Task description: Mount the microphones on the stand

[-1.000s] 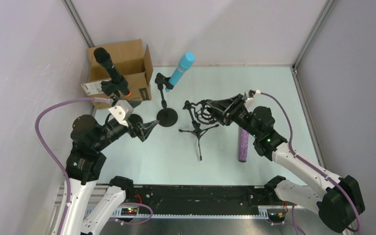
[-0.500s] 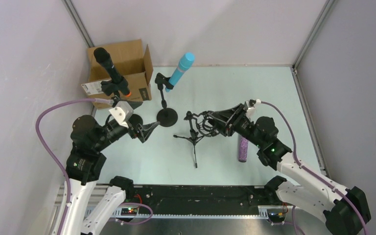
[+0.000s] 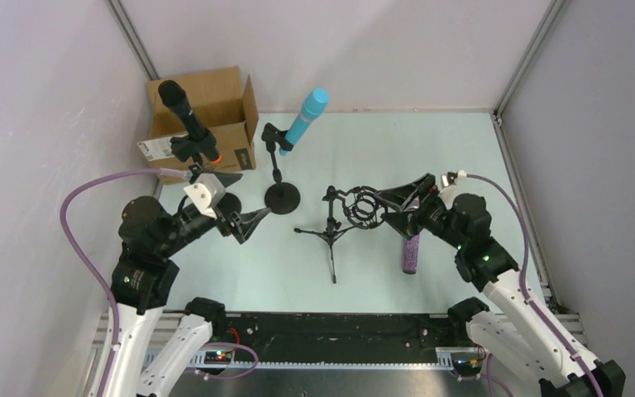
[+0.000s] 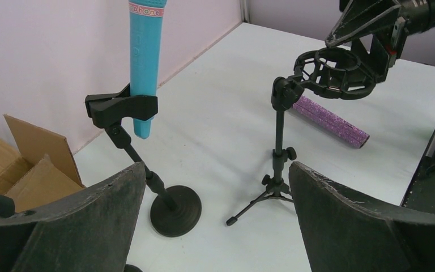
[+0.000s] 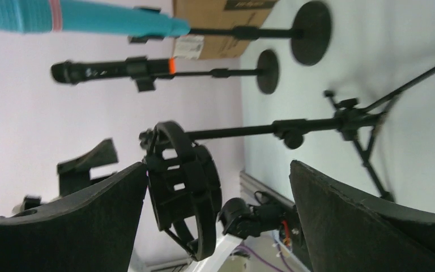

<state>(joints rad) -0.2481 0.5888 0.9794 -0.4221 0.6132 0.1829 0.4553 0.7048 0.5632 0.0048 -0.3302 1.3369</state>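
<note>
Two of the three mics are already up. The black microphone (image 3: 183,109) with the orange-red end sits tilted in a clip stand (image 3: 188,149) at the upper left of the top view, right in front of the cardboard box (image 3: 215,89). The turquoise microphone (image 3: 307,118) is clipped, also tilted, into the round-base stand (image 3: 282,197) just right of the box, around upper centre.

The glittery purple microphone (image 3: 411,255) is the odd one out. It's lying flat on the pale table (image 3: 455,141), right of centre, and in the top view its upper end is tucked under the right arm.

In the middle of the frame is the little tripod stand (image 3: 329,236), upright on its three legs, with an empty ring-shaped shock mount (image 3: 362,207) on top. The right gripper (image 3: 384,207) is right up at that ring with its fingers spread wide. In the right wrist view the ring sits between them, closer to the finger on the left of the frame. It's not being squeezed, and I honestly can't tell if it touches.

The left gripper (image 3: 255,225) is left of centre, fingers spread wide too and holding nothing. Its own camera sees the round-base stand and the tripod stand between its fingers.
</note>
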